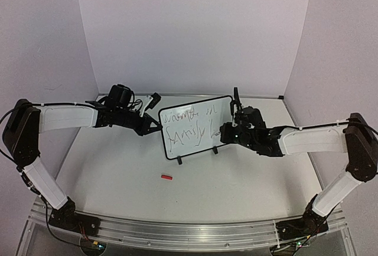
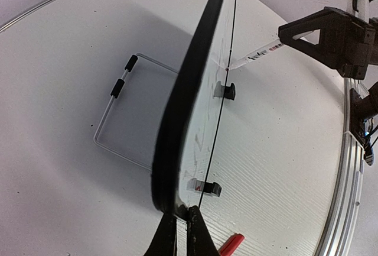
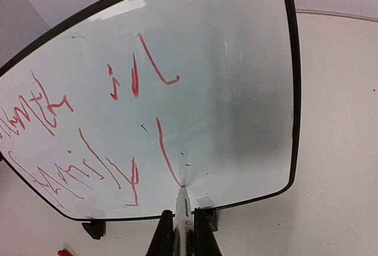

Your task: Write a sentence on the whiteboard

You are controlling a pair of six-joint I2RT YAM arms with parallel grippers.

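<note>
White tabletop [image 1: 118,167] under pale walls [image 1: 195,31]: at centre stands the whiteboard [image 1: 198,149]; the sentence [image 1: 188,127] shows "Family L" below, its upper line illegible. At its left edge the left gripper [image 1: 158,124] pinches; a red cap [image 1: 166,177] lies below. Left wrist view: board edge-on, writing hidden. Right wrist view: the right gripper [image 3: 183,226] clenches a marker [image 3: 183,206], label unreadable, tip touching the board; red letters cut off at left.

Cropped at left edge, right wrist view: start of red handwritten sentence [image 3: 94,152] on black-framed white rectangular whiteboard [image 3: 236,61]. Clipped at bottom edge: small red cap [image 3: 64,252]. Too small to read overhead: upper line.
</note>
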